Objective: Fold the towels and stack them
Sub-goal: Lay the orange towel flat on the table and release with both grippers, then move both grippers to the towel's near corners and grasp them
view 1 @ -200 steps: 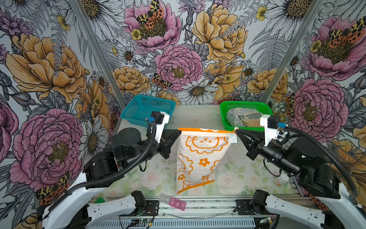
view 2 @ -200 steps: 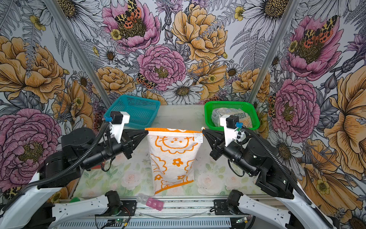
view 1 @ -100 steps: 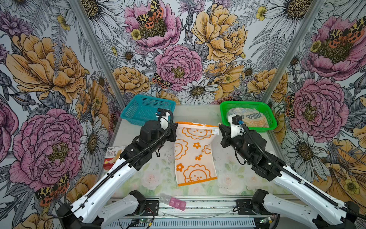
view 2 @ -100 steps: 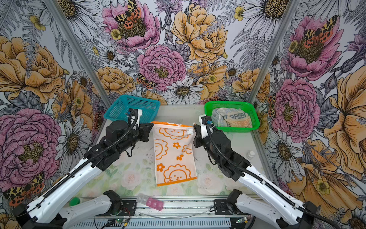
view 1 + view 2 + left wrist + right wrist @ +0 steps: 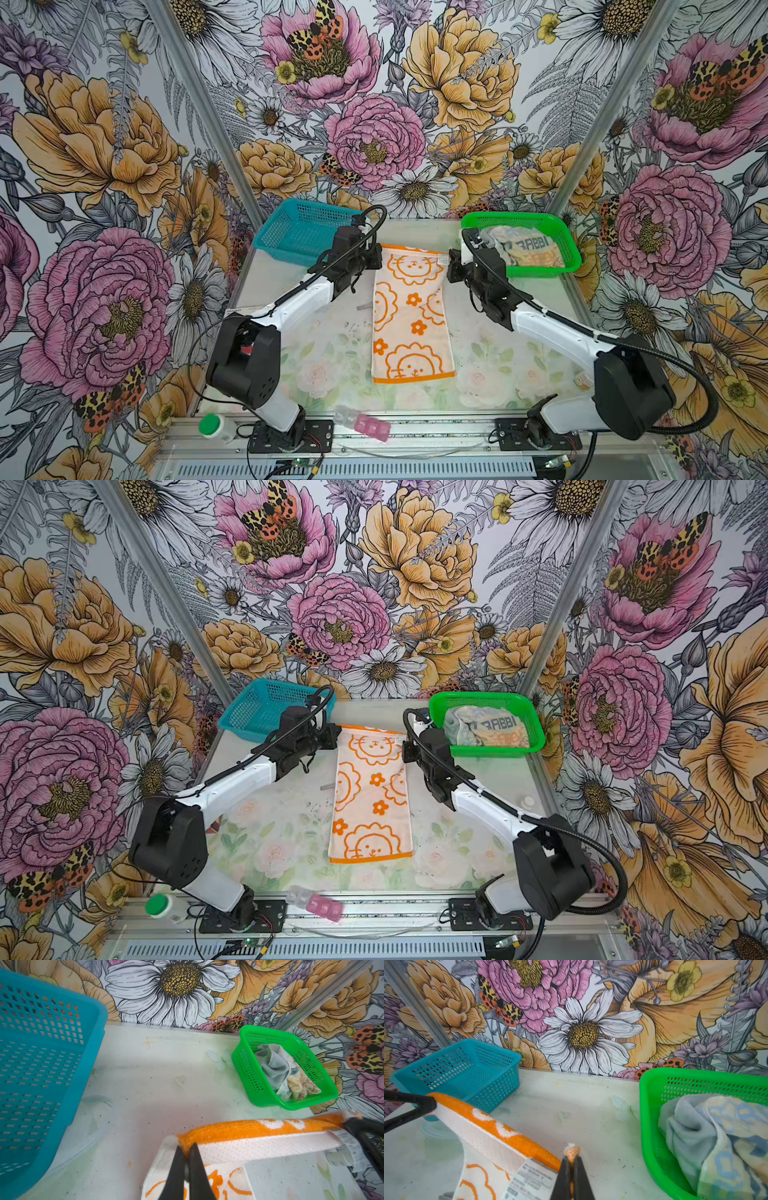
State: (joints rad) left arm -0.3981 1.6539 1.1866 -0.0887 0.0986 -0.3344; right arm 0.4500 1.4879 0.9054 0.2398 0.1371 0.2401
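The orange-and-white towel (image 5: 409,316) (image 5: 370,796) lies lengthwise down the middle of the table, its far edge stretched between both grippers. My left gripper (image 5: 186,1147) (image 5: 376,253) is shut on its far left corner. At the far right corner, beside the care label, my right gripper (image 5: 572,1157) (image 5: 448,266) is shut on the cloth. A striped towel with "RABBI" lettering (image 5: 530,249) (image 5: 496,729) sits crumpled in the green basket (image 5: 511,216) together with a pale grey towel (image 5: 685,1126) (image 5: 272,1064).
A blue basket (image 5: 291,249) stands at the back left, holding nothing. A pink packet (image 5: 370,424) and a green-capped bottle (image 5: 212,426) lie on the front rail. A small white bottle (image 5: 528,801) stands near the right edge.
Both arms have swung from near the front to the back of the table and lowered. The orange towel, which hung in the air between them, now lies spread along the table.
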